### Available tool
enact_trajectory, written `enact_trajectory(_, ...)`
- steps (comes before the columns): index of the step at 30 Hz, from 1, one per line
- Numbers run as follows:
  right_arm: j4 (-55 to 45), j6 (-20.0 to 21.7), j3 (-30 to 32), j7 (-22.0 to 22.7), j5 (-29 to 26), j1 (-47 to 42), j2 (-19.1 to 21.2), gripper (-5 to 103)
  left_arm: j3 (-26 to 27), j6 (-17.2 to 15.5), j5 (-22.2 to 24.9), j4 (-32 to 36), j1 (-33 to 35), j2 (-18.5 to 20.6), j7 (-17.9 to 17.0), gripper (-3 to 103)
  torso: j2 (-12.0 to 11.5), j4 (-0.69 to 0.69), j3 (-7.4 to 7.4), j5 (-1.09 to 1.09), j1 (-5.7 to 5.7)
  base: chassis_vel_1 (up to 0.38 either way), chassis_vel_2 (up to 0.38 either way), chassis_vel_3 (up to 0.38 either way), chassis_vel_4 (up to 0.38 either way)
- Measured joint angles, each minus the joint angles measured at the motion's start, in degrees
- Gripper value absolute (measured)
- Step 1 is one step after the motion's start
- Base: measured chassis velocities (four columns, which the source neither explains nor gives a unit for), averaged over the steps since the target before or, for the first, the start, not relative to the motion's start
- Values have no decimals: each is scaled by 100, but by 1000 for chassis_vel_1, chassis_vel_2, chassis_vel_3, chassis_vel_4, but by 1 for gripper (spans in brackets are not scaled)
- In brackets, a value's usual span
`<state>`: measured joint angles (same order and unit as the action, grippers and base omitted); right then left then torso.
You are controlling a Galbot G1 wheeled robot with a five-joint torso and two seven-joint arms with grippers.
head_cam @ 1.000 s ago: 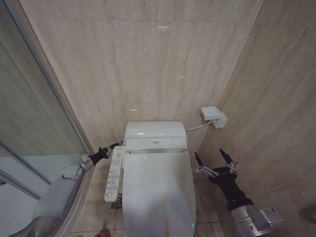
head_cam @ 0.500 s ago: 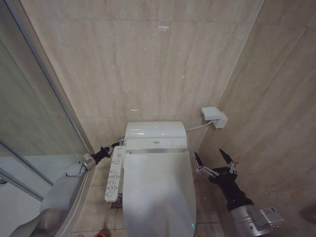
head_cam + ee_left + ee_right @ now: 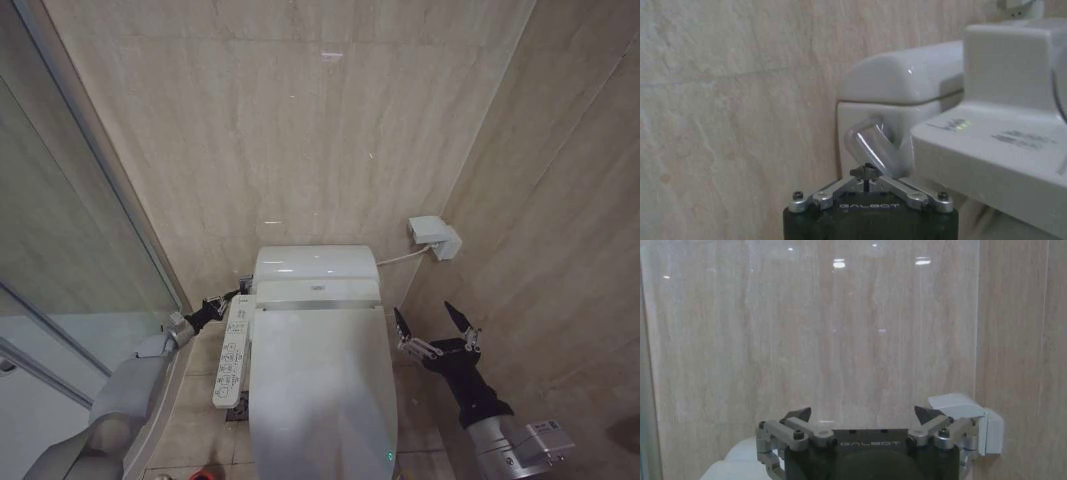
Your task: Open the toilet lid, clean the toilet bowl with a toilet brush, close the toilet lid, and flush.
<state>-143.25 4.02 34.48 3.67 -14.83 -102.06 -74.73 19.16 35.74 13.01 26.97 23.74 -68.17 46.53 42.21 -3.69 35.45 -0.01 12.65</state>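
Left gripper at flush lever

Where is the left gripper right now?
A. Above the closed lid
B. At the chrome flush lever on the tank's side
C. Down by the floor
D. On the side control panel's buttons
B: the left gripper has its fingers shut at the foot of the chrome flush lever on the side of the tank, while the toilet lid lies closed.
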Motion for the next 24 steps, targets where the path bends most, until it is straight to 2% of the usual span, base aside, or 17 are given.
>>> enact_trajectory(2, 0, 0, 0, 0, 0, 0, 0, 100, 37, 4, 14, 87, 48, 2, -3, 0, 0, -1, 0, 1, 0, 0, 0, 0, 0)
enact_trajectory(7, 0, 0, 0, 0, 0, 0, 0, 100, 221, -102, 243, 925, 554, 100, -219, 0, -1, 4, 1, -2, 1, 0, 0, 0, 0)
enact_trajectory(8, 0, 0, 0, 0, 0, 0, 1, 100, 283, -147, 307, 1215, 723, 134, -355, 0, 0, 0, -1, 2, 0, 0, 0, 0, 0)
enact_trajectory(9, 0, 0, 0, 2, 0, 0, 0, 100, 405, -293, 415, 1692, 1013, 183, -582, 0, 0, 2, -1, 4, -1, 0, 0, 0, 0)
enact_trajectory(10, 0, 0, 0, 2, 0, 0, 0, 100, 405, -293, 415, 1692, 1013, 183, -582, 0, 0, 2, -1, 4, -1, 0, 0, 0, 0)
enact_trajectory(12, -1, 0, 0, 0, 0, 0, 0, 100, 708, -523, 390, 2670, 1622, 244, -1077, 0, 0, 0, -1, -1, -1, 0, 0, 0, 0)
enact_trajectory(13, -1, 0, 0, 0, 0, 0, 0, 100, 708, -523, 390, 2670, 1622, 244, -1077, 0, 0, 0, -1, -1, -1, 0, 0, 0, 0)
enact_trajectory(14, 0, 0, 0, 0, 0, 0, 0, 100, 807, -575, 345, 2953, 1830, 255, -1265, 0, 0, 1, -1, 4, -1, 0, 0, 0, 0)
enact_trajectory(15, 0, 0, 0, 0, 0, 0, 0, 100, 942, -770, 345, 3657, 2276, 260, -1799, 0, 0, 9, 0, -1, -1, 0, 0, 0, 0)
enact_trajectory(16, 0, 0, 0, 0, 0, 0, 0, 100, 942, -770, 345, 3657, 2276, 260, -1799, 0, 0, 9, 0, -1, -1, 0, 0, 0, 0)
enact_trajectory(17, 0, 0, 0, 1, 0, 0, -1, 100, 1000, -920, 433, 4144, 2561, 254, -2192, 0, 0, 1, -1, -2, -1, 0, 0, 0, 0)
enact_trajectory(18, 0, 0, 1, 0, 0, 0, 1, 100, 1067, -1068, 537, 4629, 2855, 234, -2628, 0, 0, 4, -1, 2, -2, 0, 0, 0, 0)
enact_trajectory(19, 0, 0, 0, 0, 0, 0, 0, 100, 1119, -1240, 569, 5179, 3168, 207, -3259, 0, 0, 5, -1, 4, -1, 0, 0, 0, 0)
enact_trajectory(20, 0, 0, 0, 0, 0, 0, 0, 100, 1119, -1240, 569, 5179, 3168, 207, -3259, 0, 0, 5, -1, 4, -1, 0, 0, 0, 0)
enact_trajectory(22, -1, 0, 0, 0, 0, 0, -1, 100, 1144, -1460, 630, 5804, 3513, 169, -3998, 0, 1, -1, -1, 1, -2, 0, 0, 0, 0)
enact_trajectory(23, 0, 0, 0, 1, 0, 0, 0, 100, 1194, -1788, 757, 6446, 3911, 126, -4599, 0, 1, 2, -1, 4, -2, 0, 0, 0, 0)
enact_trajectory(24, 0, 0, 0, 0, 0, 0, 0, 100, 1221, -1927, 809, 6724, 4080, 108, -4777, 0, 0, 3, -1, 2, -2, 0, 0, 0, 0)
